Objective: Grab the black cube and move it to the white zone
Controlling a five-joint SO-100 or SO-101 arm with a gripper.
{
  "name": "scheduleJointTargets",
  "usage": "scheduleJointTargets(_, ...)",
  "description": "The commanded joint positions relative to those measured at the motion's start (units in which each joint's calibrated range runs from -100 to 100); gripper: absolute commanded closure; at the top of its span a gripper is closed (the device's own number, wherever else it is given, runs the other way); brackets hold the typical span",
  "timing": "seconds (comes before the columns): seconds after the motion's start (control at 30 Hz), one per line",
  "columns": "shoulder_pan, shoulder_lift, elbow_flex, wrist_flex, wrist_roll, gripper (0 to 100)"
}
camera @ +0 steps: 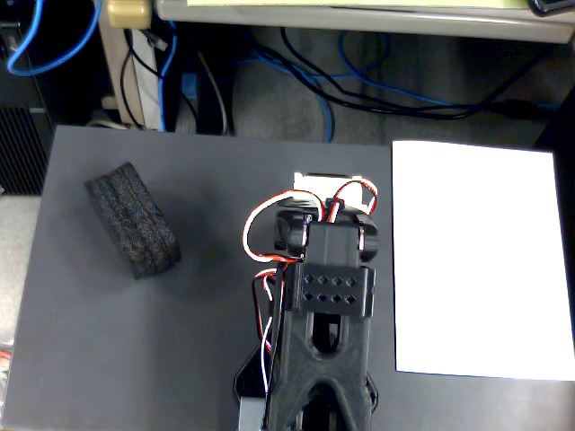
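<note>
The fixed view looks down on a dark grey table (108, 359) that fills most of the frame, its far edge running across the upper third. Beyond that edge, along the top of the frame, lies a floor strewn with black and blue cables (359, 85), with the pale underside of a desk or shelf (359, 16) above them.

The white zone (476, 260), a plain white paper sheet, lies flat on the right side of the table, from just below the table's far edge down to the lower right; its right edge runs close to the frame's right border.

The black robot arm (323, 359) rises from the bottom centre of the frame and reaches toward the middle, its upper link showing a grid of small holes. Red, white and black wires (265, 310) loop along its left side and over the top near the wrist. The arm's right side stands just beside the left edge of the white sheet without covering it.

The black cube (133, 218), an elongated speckled foam block with rounded corners, lies on the bare table in the left part of the frame, angled from upper left to lower right. It is well apart from the arm and far from the white zone.

The gripper (328, 186) sits at the arm's upper end in the centre of the frame; only a small white part shows past the wrist motors, so whether its jaws are wide or narrow cannot be told, and nothing is seen in it
</note>
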Motion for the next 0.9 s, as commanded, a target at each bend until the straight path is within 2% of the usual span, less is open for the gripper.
scheduleJointTargets(0.0,6.86,-0.75,-0.18,-0.06,0.03,99)
scheduleJointTargets(0.67,6.28,-0.75,-0.82,-0.15,-0.24,99)
scheduleJointTargets(0.73,6.2,-0.75,-6.44,-0.92,-0.39,99)
scheduleJointTargets(0.87,6.13,-0.75,-27.83,-0.92,-0.39,99)
